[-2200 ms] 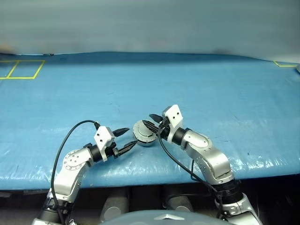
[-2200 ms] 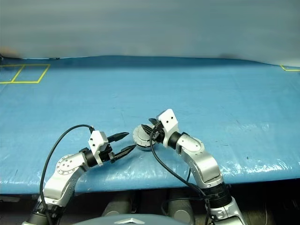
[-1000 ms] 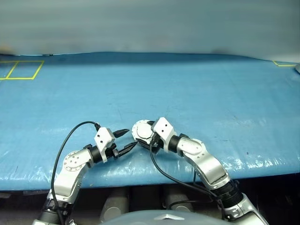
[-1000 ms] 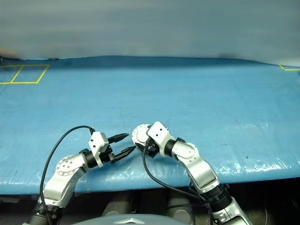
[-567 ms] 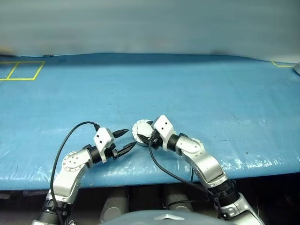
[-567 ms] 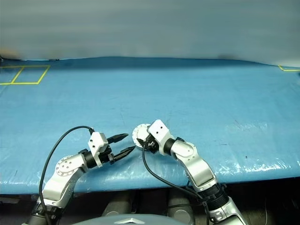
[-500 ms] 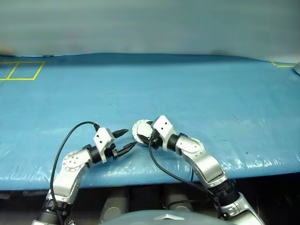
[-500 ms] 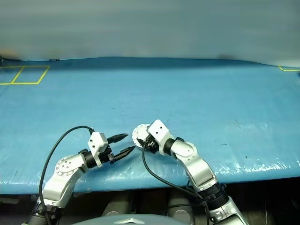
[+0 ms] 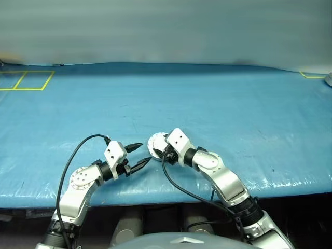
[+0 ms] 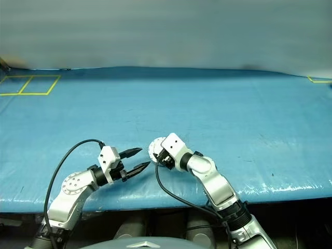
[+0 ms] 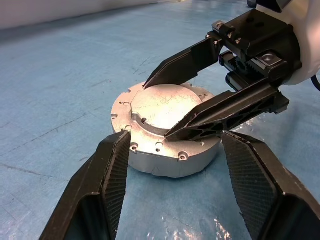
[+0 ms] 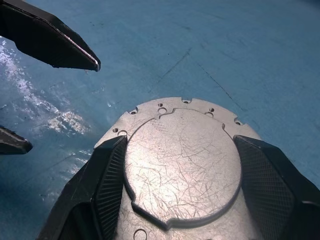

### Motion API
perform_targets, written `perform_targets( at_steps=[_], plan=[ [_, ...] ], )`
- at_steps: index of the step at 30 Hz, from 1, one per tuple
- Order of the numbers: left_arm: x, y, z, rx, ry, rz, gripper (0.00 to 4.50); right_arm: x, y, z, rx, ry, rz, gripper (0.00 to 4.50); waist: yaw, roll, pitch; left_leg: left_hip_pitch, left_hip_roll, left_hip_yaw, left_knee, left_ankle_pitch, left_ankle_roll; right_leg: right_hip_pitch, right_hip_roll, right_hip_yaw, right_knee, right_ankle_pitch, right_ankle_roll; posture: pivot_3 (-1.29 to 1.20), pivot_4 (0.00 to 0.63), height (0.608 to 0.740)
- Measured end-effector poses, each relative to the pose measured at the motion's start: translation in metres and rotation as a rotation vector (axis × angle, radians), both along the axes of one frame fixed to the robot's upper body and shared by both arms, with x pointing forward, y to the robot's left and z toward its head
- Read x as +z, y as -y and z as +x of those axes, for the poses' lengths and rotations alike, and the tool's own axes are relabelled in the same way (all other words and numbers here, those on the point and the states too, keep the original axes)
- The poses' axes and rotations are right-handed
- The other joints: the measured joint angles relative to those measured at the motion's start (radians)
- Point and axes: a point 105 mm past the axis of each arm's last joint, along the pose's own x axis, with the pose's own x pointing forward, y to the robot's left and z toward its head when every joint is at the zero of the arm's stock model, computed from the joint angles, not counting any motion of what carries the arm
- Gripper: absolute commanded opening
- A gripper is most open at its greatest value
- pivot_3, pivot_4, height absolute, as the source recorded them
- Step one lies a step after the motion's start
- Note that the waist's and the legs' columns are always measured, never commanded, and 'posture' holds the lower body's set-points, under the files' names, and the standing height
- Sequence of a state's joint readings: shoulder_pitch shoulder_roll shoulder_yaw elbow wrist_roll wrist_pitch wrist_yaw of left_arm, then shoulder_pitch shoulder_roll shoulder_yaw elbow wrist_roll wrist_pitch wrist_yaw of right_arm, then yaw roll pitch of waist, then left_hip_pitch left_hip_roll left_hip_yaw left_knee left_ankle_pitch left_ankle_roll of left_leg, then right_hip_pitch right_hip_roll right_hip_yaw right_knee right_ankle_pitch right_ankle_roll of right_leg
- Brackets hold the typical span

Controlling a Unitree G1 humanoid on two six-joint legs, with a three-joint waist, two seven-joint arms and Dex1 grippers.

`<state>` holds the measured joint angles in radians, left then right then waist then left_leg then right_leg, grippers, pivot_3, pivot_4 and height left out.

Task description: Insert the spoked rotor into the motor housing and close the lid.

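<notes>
Blue sheeting (image 9: 218, 104) covers the table, yellow tape squares (image 9: 26, 80) marking a far corner.

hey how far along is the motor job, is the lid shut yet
Done: the lid looks closed, lying flat on the motor housing on the blue table; the rotor is presumably inside, unseen. In hand: the right hand has its fingers spread across the lid top. The left hand waits open beside it. Left: probably just letting go.

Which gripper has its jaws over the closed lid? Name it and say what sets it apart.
The right gripper: its jaws straddle the lid, one on each side of the raised disc. The left gripper hangs beside the motor housing, jaws open, holding nothing.
</notes>
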<state>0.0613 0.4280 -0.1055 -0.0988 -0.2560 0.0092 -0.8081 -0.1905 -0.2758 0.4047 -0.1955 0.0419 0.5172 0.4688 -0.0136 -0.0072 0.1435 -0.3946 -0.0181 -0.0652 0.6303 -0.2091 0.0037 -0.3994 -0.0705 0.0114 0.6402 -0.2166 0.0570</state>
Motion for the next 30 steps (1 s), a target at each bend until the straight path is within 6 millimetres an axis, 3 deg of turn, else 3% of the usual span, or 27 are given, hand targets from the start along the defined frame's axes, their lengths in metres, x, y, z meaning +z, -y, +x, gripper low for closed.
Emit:
perform_targets(
  at_steps=[7,10,17,30],
  plan=[
    [0.003,0.004,0.014,0.028,0.010,-0.030,3.11,0.005,0.008,-0.006,-0.002,-0.094,0.108,3.04,0.004,-0.001,0.000,-0.005,-0.006,-0.002,-0.003,0.000,0.009,-0.003,0.001,-0.003,-0.001,-0.003,0.003,0.00,0.150,0.740],
    [0.000,0.005,0.019,0.023,-0.002,-0.035,2.45,0.005,0.008,-0.008,0.009,-0.097,0.103,3.04,0.003,-0.001,0.000,-0.005,-0.007,-0.001,-0.003,-0.004,0.011,0.000,0.001,-0.003,0.000,-0.005,0.004,0.00,0.150,0.740],
    [-0.007,0.017,0.024,-0.026,-0.023,-0.053,0.10,0.005,0.008,-0.009,0.005,-0.093,0.094,3.04,0.003,-0.001,0.000,-0.005,-0.007,-0.001,-0.002,-0.005,0.011,0.001,0.001,-0.003,-0.001,-0.008,0.004,0.00,0.150,0.740],
    [-0.012,0.028,0.026,-0.082,0.014,0.049,0.02,0.002,0.010,-0.008,-0.009,-0.091,0.078,3.04,0.006,-0.002,-0.002,0.000,-0.007,-0.003,-0.002,-0.006,0.011,0.005,-0.001,-0.005,-0.006,-0.008,0.005,0.00,0.150,0.740]
  ],
)
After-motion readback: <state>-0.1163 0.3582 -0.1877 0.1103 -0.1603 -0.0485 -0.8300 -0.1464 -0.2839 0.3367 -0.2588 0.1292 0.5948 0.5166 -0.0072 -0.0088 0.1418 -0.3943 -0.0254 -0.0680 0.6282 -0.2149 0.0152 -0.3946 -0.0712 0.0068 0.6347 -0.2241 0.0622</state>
